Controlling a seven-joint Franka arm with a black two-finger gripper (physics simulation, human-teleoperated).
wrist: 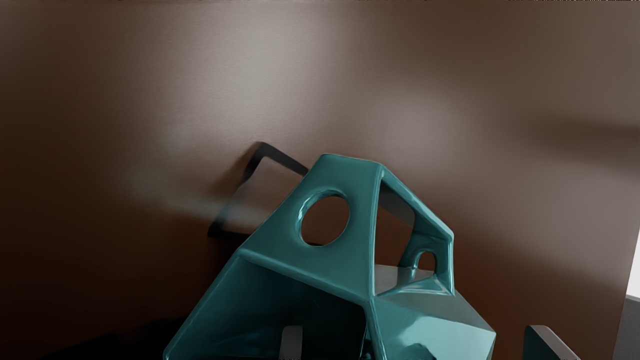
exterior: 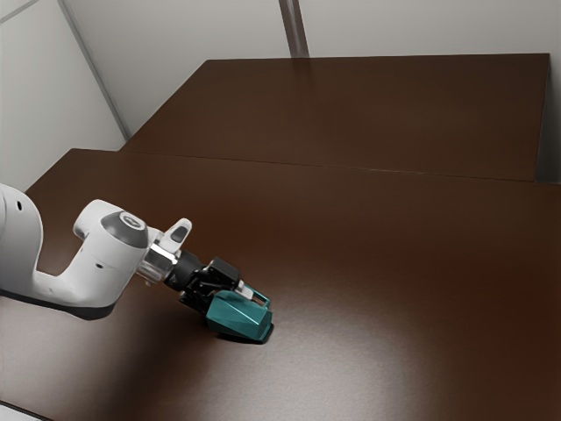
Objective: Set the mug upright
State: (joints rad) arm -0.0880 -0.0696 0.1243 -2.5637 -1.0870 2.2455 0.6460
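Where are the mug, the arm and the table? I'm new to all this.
Mug (exterior: pixel 235 314): exterior view, on its teal outer side.
Arm (exterior: pixel 110 254): exterior view, on its white casing.
Table (exterior: pixel 394 263): exterior view, on the bare brown top.

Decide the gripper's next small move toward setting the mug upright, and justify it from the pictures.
Probably close the gripper gently. The mug lies on its side; one finger seems to reach into its mouth, while the other finger stands outside across a gap, so closing should pinch the wall between them before any turning.
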